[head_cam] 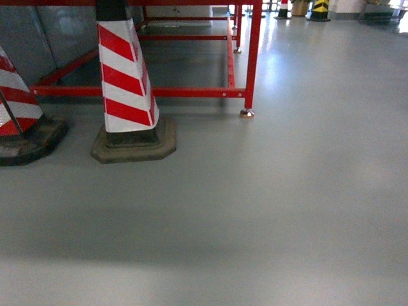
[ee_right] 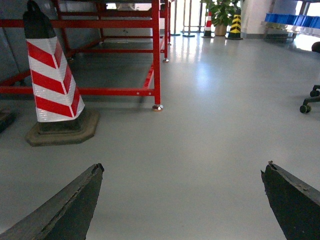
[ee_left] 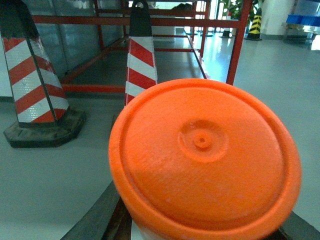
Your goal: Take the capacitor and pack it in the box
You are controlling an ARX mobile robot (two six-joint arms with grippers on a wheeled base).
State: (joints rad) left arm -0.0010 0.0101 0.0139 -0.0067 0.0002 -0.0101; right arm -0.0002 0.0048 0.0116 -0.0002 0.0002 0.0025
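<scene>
Orange capacitor point(ee_left: 205, 160) between left claw point(ee_left: 200, 227) fingers

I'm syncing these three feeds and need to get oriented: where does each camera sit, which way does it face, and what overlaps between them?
Head: rides on the robot, slants down at the grey glossy floor, a red-and-white striped traffic cone and a red metal rack frame; no robot parts show.
Left wrist-mounted: faces forward past a round orange plastic cylinder end filling the left gripper.
Right wrist-mounted: low, faces forward between the open right gripper fingers.
Shared: all three show the cone and rack.
</scene>
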